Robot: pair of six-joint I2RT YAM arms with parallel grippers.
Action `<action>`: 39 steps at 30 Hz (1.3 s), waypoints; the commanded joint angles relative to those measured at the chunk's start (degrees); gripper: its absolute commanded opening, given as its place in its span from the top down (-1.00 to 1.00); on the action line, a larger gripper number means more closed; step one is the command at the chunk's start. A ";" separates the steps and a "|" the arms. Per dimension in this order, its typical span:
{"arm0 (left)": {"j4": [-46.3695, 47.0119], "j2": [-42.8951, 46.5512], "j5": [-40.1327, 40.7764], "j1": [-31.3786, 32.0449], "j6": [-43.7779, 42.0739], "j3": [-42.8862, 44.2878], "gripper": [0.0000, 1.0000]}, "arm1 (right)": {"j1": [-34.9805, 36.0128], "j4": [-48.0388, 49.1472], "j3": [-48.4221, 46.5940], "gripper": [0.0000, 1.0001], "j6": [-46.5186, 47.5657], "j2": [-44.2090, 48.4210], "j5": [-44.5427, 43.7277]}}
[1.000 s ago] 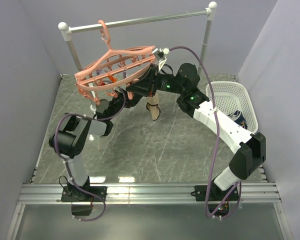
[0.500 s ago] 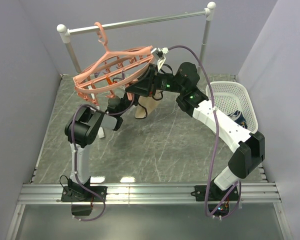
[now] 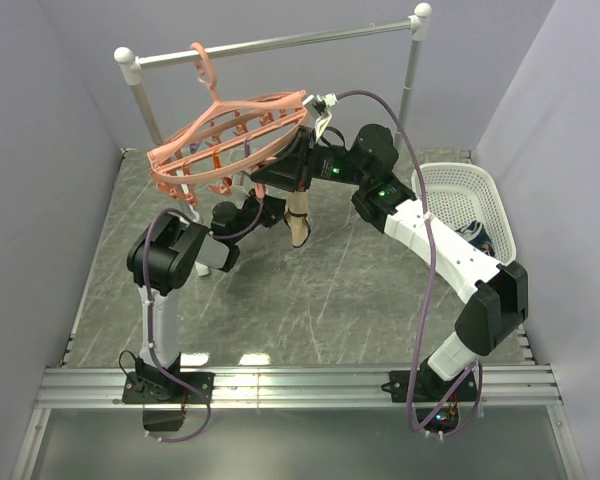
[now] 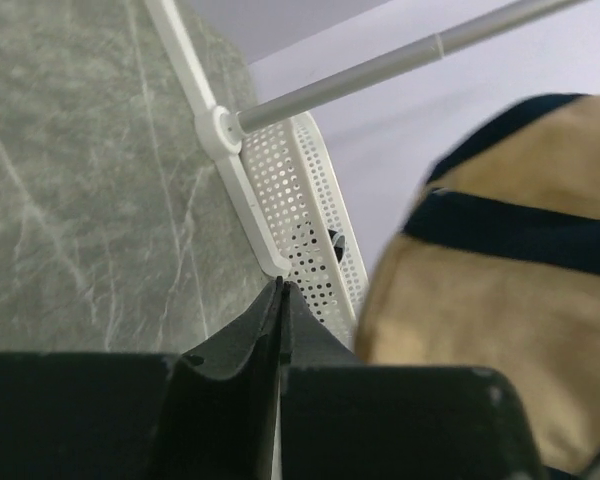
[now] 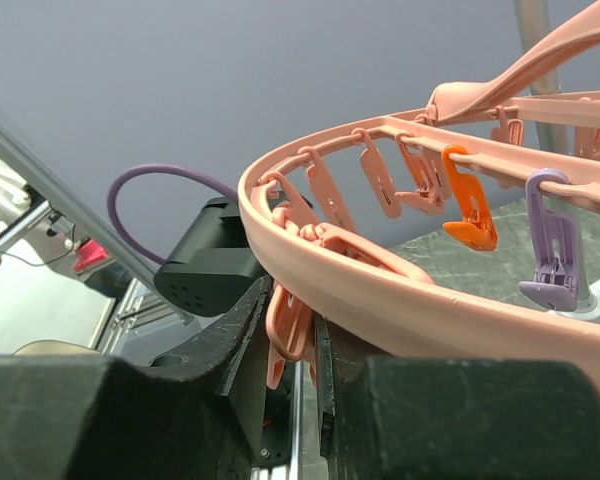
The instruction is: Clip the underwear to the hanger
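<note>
The salmon-pink round hanger point(image 3: 220, 140) hangs by its hook from the rack bar, tilted. My right gripper point(image 3: 296, 176) is at its near rim, shut on one pink clip point(image 5: 292, 325) under the ring point(image 5: 430, 300). The beige underwear point(image 3: 299, 218) with navy trim dangles just below that gripper; its top edge is hidden. My left gripper point(image 3: 272, 205) is beside it on the left. In the left wrist view its jaws point(image 4: 280, 288) are pressed together with nothing between them, and the underwear point(image 4: 500, 290) fills the right side, apart from them.
A silver-and-white rack point(image 3: 280, 42) spans the back. A white perforated basket point(image 3: 460, 195) with dark cloth point(image 3: 480, 238) stands at the right. Orange point(image 5: 470, 210) and purple point(image 5: 552, 240) clips hang from the ring. The floor is grey marble.
My left gripper has gone from open to shut and its arm has lowered toward the underwear. The underwear swung left, then back. The hanger tilted a little; the right gripper stayed put.
</note>
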State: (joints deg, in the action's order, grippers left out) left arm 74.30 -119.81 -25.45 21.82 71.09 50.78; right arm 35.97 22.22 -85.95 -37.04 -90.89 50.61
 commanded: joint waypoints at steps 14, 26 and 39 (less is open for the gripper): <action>-0.26 20.37 -6.71 -0.29 -32.30 -8.85 0.15 | -0.28 2.39 -5.10 1.00 -1.64 -1.65 0.72; 9.80 23.83 -8.39 2.69 -42.52 -10.27 0.03 | -0.28 3.19 -5.54 1.00 -1.90 -2.62 1.16; 17.54 23.93 -10.84 7.79 -52.46 -13.61 -0.14 | -0.19 4.24 -5.63 1.00 -2.69 -3.24 1.07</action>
State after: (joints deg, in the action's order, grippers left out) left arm 74.52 -96.25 -35.16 29.15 21.58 34.52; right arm 35.68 23.51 -88.86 -39.03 -93.91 50.17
